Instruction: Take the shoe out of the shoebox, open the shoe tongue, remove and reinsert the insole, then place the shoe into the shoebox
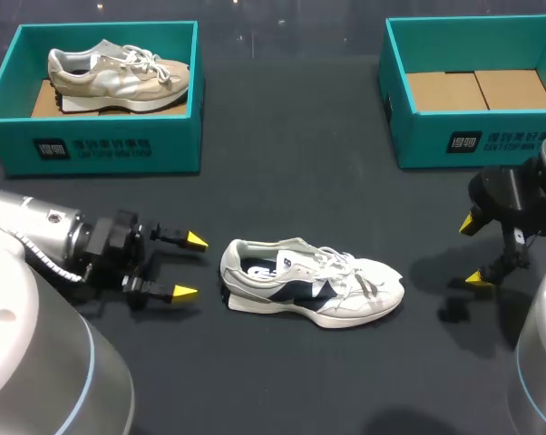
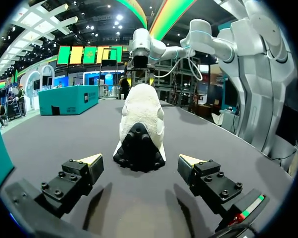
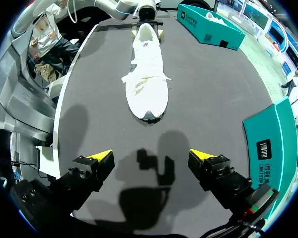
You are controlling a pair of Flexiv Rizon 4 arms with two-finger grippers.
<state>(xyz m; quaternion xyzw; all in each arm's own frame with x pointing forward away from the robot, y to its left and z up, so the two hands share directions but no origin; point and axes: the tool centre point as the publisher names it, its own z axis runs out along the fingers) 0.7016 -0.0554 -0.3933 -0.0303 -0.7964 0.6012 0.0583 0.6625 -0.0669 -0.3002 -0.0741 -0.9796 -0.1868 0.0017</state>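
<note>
A white and navy shoe [image 1: 311, 284] lies on its sole on the dark table, heel toward my left gripper and toe toward my right. My left gripper [image 1: 190, 266] stands open just behind the heel, apart from it; in the left wrist view the shoe's heel [image 2: 139, 134] is straight ahead of the gripper [image 2: 141, 161]. My right gripper [image 1: 474, 251] hangs open some way past the toe; in the right wrist view the shoe [image 3: 147, 77] lies well ahead of the gripper [image 3: 151, 155]. An empty teal shoebox [image 1: 477, 91] with a cardboard floor stands at the back right.
A second teal shoebox [image 1: 96, 95] at the back left holds a beige shoe [image 1: 117, 74]. Bare table lies between the two boxes and in front of the shoe.
</note>
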